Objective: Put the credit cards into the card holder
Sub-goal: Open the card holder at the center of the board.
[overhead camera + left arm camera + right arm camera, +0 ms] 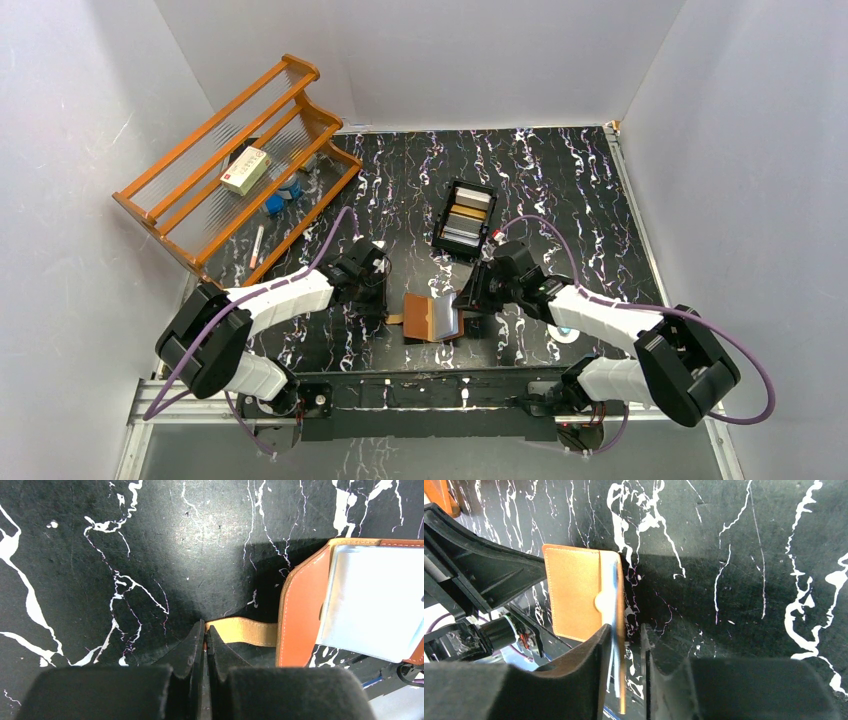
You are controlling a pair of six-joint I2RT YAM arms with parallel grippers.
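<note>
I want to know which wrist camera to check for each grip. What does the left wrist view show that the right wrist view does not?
Only the left wrist view: the left gripper shut on a tan strap, and the card holder's pale sleeve seen face-on.

Only the right wrist view: the holder's inner leather flap seen face-on, with its half-round notch, and the right gripper straddling the holder's edge, with a gap on one side.

Both views: the brown card holder lying on the black marbled table.

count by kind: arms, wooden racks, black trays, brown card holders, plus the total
arms: 2
rack: 1
tray: 1
card holder: 1
total: 5
</note>
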